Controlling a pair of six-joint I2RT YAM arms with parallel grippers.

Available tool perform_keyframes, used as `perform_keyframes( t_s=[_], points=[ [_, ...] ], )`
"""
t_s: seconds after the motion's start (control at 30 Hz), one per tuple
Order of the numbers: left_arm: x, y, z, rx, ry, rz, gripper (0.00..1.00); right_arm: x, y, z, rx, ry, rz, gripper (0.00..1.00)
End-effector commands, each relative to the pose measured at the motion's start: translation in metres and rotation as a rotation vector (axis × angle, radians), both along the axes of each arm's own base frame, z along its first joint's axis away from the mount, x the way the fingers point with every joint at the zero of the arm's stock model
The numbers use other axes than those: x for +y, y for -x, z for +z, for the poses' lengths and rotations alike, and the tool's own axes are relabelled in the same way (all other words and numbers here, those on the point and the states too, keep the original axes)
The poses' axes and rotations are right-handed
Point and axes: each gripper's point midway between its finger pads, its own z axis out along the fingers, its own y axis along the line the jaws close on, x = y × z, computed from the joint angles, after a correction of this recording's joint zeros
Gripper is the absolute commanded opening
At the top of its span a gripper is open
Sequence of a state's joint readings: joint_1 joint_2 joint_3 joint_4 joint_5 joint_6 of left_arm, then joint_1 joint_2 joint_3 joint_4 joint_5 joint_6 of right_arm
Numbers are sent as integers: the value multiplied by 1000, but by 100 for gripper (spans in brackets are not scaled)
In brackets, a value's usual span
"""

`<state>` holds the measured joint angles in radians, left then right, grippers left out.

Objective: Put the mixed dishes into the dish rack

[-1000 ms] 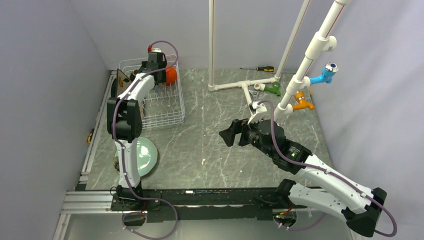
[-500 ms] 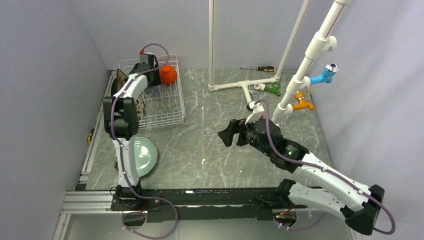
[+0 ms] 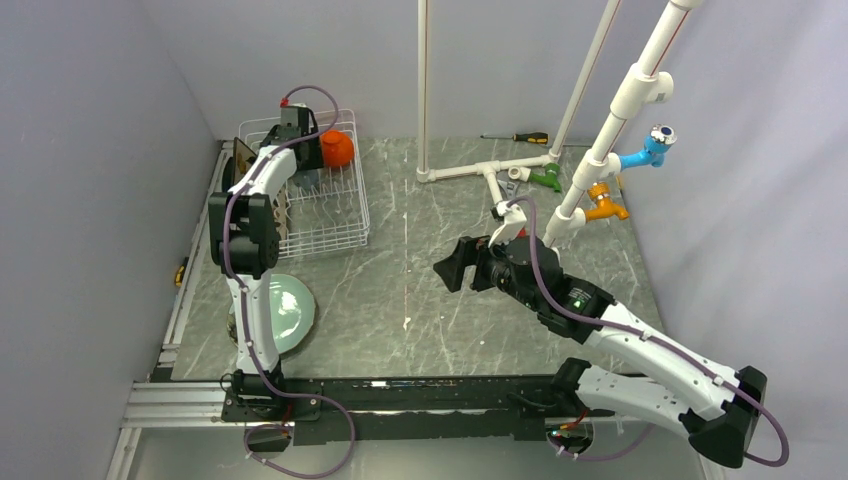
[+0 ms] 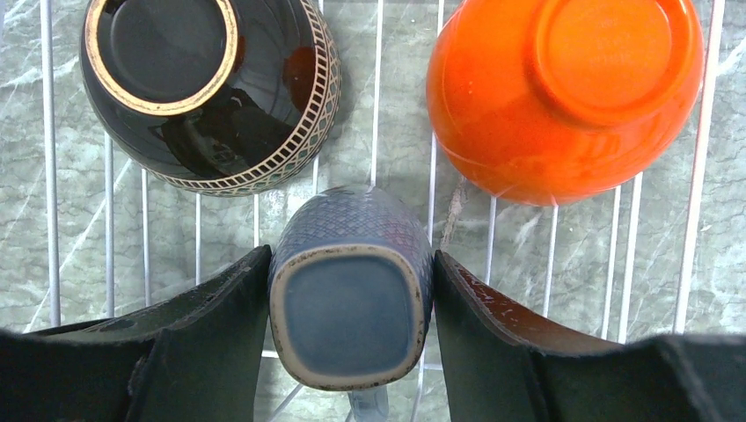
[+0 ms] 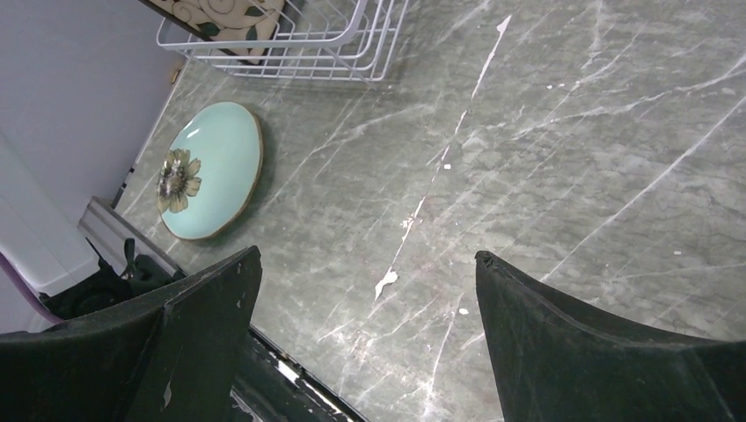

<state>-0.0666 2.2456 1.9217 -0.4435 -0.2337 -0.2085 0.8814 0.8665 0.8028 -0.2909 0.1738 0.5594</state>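
Observation:
In the left wrist view my left gripper (image 4: pixel 352 255) is shut on the blue rounded-square cup (image 4: pixel 350 321), a finger pressed against each side, its foot toward the camera. Below it, upside down on the wires of the dish rack (image 4: pixel 378 114), lie the dark brown bowl (image 4: pixel 202 88) and the orange bowl (image 4: pixel 563 88). From above, that gripper (image 3: pixel 300 140) hangs over the far end of the rack (image 3: pixel 330 225). The brown floral plate (image 3: pixel 245 155) stands at the rack's left side. The pale green plate (image 3: pixel 285 312) lies on the table. My right gripper (image 3: pixel 455 268) is open over mid-table.
A white pipe frame (image 3: pixel 480 170) stands at the back with green (image 3: pixel 548 178), orange (image 3: pixel 605 208) and blue (image 3: pixel 650 152) taps. A screwdriver (image 3: pixel 520 137) lies by the rear wall. The rack's corner (image 5: pixel 352 44) and green plate (image 5: pixel 211 171) show in the right wrist view.
My left gripper has come down slightly over the rack, uncovering more of the orange bowl. The right gripper has crept slightly left.

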Motion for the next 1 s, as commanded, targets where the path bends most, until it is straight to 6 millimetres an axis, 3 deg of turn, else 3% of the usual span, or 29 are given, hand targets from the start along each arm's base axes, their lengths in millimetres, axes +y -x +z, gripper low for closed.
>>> perform_keyframes(
  t_s=[0.0,0.3,0.43,0.63,0.8,0.97],
  points=[
    [-1,-7,27,-58,14,19,57,9,-1,24,-25,-70,12,92],
    [-4,-3,57,-107,38,15,91,17,-4,7,18,-43,19,92],
    [-4,2,77,-138,47,21,99,21,-5,-2,33,-37,25,92],
    [-16,17,152,-268,87,0,99,30,-8,-18,66,-16,38,92],
    [-23,51,218,-389,147,-6,99,41,-10,-38,111,-1,54,93],
    [-53,118,261,-452,271,-102,100,67,-9,-53,167,-29,114,93]
  ],
)
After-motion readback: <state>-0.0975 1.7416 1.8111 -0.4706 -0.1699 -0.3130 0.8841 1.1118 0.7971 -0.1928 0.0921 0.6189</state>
